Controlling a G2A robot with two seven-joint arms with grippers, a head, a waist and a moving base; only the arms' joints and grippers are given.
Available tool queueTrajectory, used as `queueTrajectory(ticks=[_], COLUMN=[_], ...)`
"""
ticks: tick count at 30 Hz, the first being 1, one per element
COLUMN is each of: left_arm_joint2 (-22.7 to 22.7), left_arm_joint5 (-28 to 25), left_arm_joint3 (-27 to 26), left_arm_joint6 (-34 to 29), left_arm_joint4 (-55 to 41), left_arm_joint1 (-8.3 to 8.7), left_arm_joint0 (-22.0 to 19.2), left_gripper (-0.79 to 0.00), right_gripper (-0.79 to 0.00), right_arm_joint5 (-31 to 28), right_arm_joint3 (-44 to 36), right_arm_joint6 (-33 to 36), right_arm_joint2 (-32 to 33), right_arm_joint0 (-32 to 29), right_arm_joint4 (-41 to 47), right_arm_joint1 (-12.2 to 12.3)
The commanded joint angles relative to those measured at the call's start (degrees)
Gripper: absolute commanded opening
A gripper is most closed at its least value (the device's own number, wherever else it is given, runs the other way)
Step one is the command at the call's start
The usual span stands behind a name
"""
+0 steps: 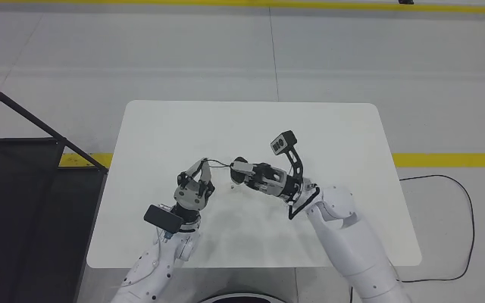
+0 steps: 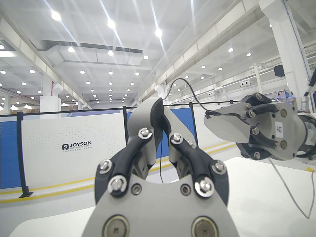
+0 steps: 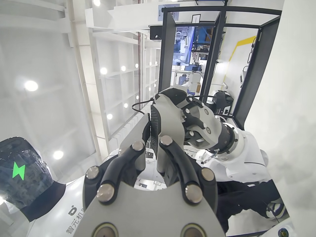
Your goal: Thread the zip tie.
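Between the left claw (image 2: 161, 104) and right claw (image 2: 208, 117) arcs a thin black zip tie (image 2: 181, 79), each apparently pinching one end.

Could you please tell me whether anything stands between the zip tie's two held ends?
Nothing visible does: the zip tie arches through open air from the left end effector to the right end effector, both shut on it.

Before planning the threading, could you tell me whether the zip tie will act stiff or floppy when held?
Probably springy rather than limp: the zip tie holds a smooth arch between the left gripper and right gripper. Likely very light, being so thin, and easily deflected.
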Motion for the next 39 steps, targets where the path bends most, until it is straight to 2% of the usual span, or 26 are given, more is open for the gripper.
queueTrajectory(ticks=[1,18,31,39], left_arm_joint2=[-0.05,-0.47,-0.83,-0.97], left_arm_joint5=[0.02,-0.26,-1.10,-1.05], left_arm_joint3=[0.03,0.04,0.02,-0.14], left_arm_joint6=[0.03,0.15,0.77,1.29], left_arm_joint4=[0.04,0.62,1.48,1.55], left_arm_joint1=[-0.07,-0.70,-1.01,-1.26], left_arm_joint0=[0.00,0.03,0.30,0.47], left_gripper=[-0.785,-0.785,-0.785,-0.785], right_gripper=[-0.785,-0.785,-0.785,-0.785], right_arm_joint5=[-0.11,-1.17,-0.40,2.42], right_arm_joint3=[0.02,-0.05,-0.15,-0.28], right_arm_joint6=[0.32,-0.33,-3.50,-5.30], right_arm_joint2=[-0.08,-1.15,-0.59,-0.57], right_arm_joint0=[0.00,-0.11,-0.30,0.63], right_arm_joint4=[-0.65,-7.53,-4.14,-4.53], right_arm_joint1=[0.03,0.25,-0.05,-0.16])
